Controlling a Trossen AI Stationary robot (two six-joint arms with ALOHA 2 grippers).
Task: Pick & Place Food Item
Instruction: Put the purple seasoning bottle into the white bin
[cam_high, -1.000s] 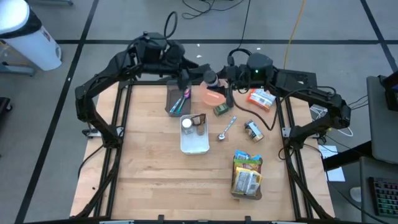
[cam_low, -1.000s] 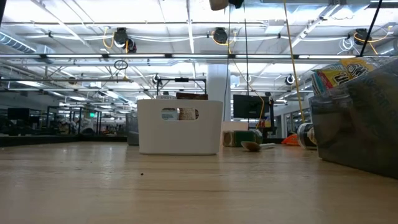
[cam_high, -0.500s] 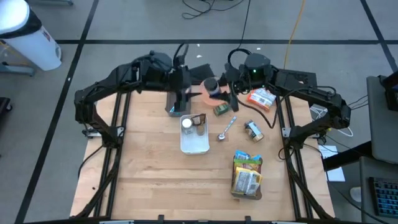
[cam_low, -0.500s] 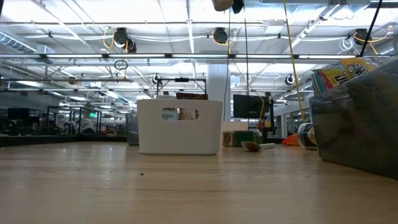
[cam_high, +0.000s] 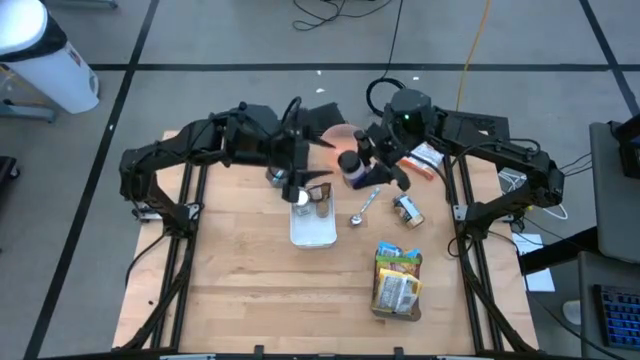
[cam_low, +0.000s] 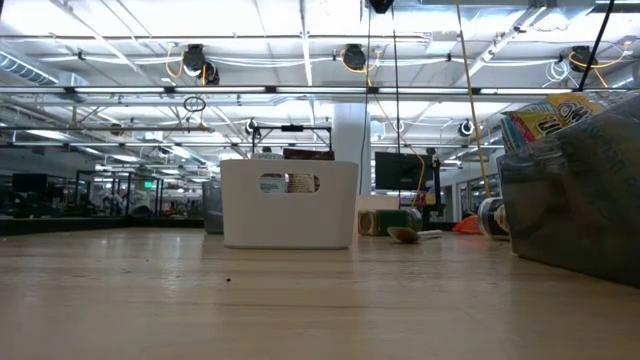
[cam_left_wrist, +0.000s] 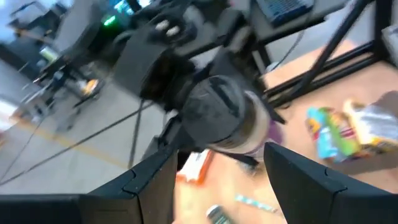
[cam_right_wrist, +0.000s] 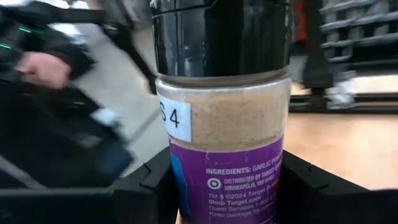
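Note:
A spice jar with a black lid, tan powder and a purple label hangs in the air over the table's far middle, also seen as the jar, with my right gripper shut on it. My left gripper stands open just left of the jar and points at it, with a gap between them. That left gripper hovers over the far end of a white bin, which holds a white-lidded jar and a brown item. My right gripper pinches the jar's lower body, on the purple label, between its two fingers, one on each side. The fingers come about level from the table's right side. The jar is lifted clear of the table, lid end up.
An orange plate and an orange box lie at the far edge. A spoon, a can and a container of snack bags sit right of the bin. A grey bin lies under my left arm.
My right gripper has turned at the wrist and swung the jar from over the far edge toward the table's near edge and the white bin. My left gripper has rolled and gone toward the near edge and the jar, staying open.

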